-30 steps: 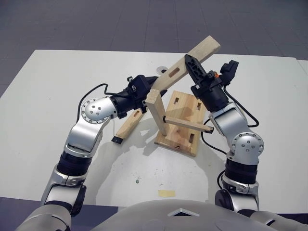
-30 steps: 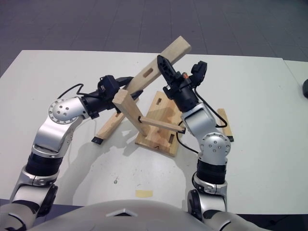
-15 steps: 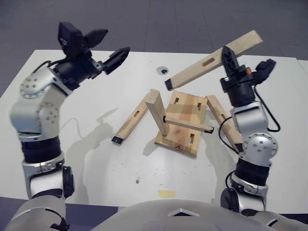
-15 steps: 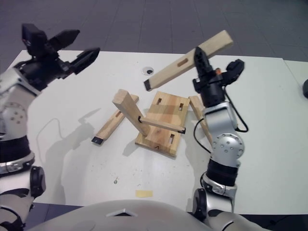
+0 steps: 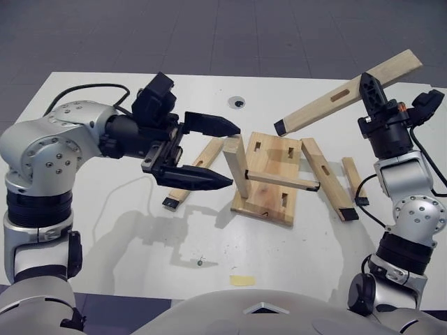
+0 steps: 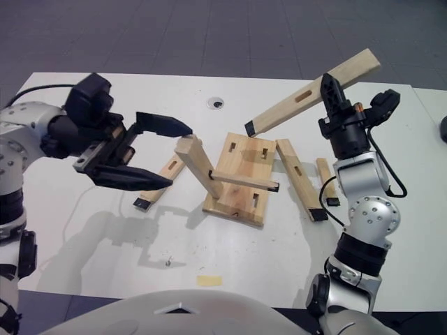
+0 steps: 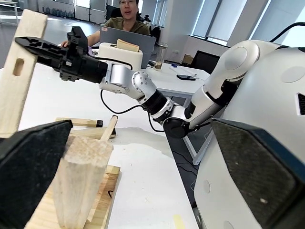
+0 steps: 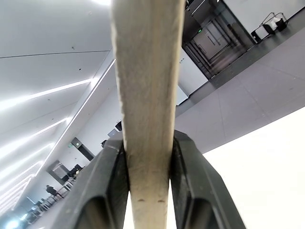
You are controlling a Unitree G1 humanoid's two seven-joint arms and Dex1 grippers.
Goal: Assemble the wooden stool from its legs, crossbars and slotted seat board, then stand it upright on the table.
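Observation:
The slotted seat board (image 5: 271, 155) lies flat on the white table. One leg (image 5: 238, 166) stands tilted at the board's left edge, with a crossbar (image 5: 283, 182) running from it across the board. My left gripper (image 5: 235, 155) is open, its fingers (image 7: 28, 157) on either side of that leg's top end (image 7: 81, 181), not touching. My right gripper (image 5: 371, 88) is shut on a slotted leg (image 5: 335, 100) held in the air above the board's far right; its pads (image 8: 102, 191) clamp the leg (image 8: 147, 95). Another leg (image 5: 328, 178) and a short crossbar (image 5: 353, 180) lie right of the board.
A further leg (image 5: 183, 190) lies left of the board, partly hidden under my left gripper. A round hole (image 5: 239, 103) marks the table's far side. A scrap of tape (image 5: 242, 280) and a small speck (image 5: 200, 262) lie near the front edge.
My left arm rose to the tilted leg's top, and its gripper opened. My right arm carried its held leg farther right.

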